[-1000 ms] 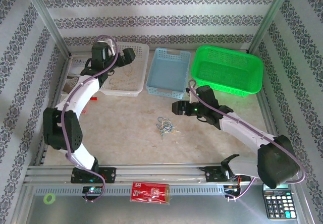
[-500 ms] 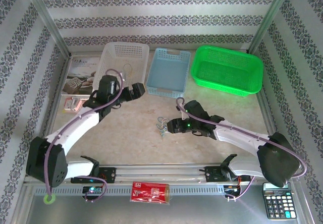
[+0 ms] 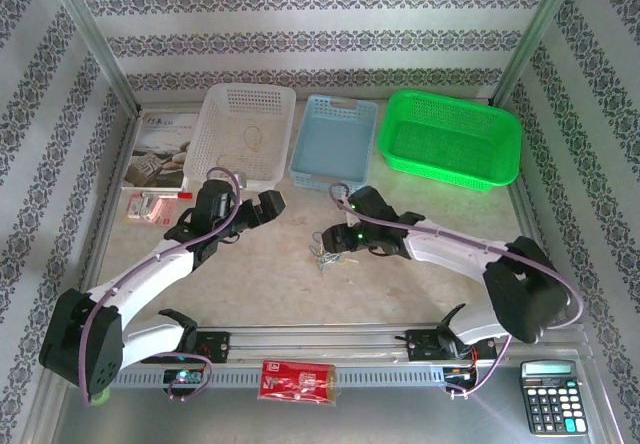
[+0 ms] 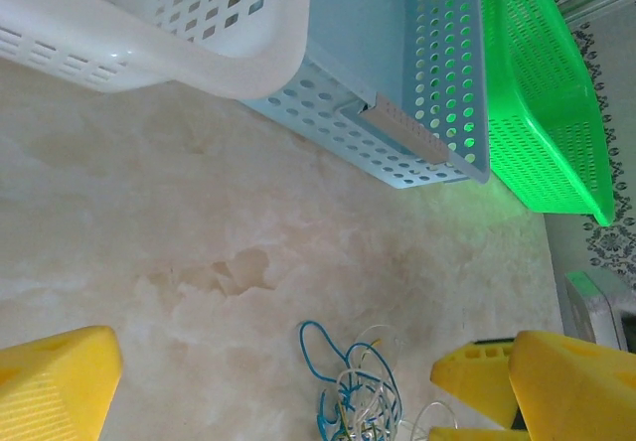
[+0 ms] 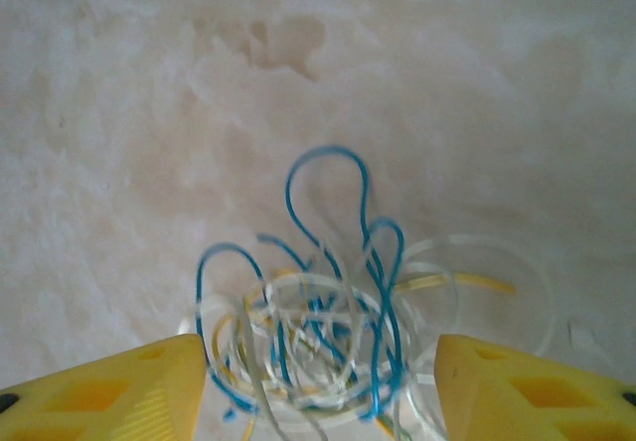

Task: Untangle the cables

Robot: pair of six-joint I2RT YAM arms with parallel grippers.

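The cables lie as a small tangle of thin blue, white and yellow cords on the table's middle. My right gripper is down at the tangle. In the right wrist view its yellow fingers stand apart on either side of the cables, open, with the loops between them. My left gripper hovers open to the left of the tangle, nothing in it. In the left wrist view the cables sit low between its wide-spread fingers.
A white basket holding a thin loop, a blue basket and a green basket line the back. A booklet and a pink packet lie at the left. A calculator sits at the front right.
My left arm swung from over the white basket down toward the table's middle. My right gripper moved left onto the tangle and its jaws narrowed.
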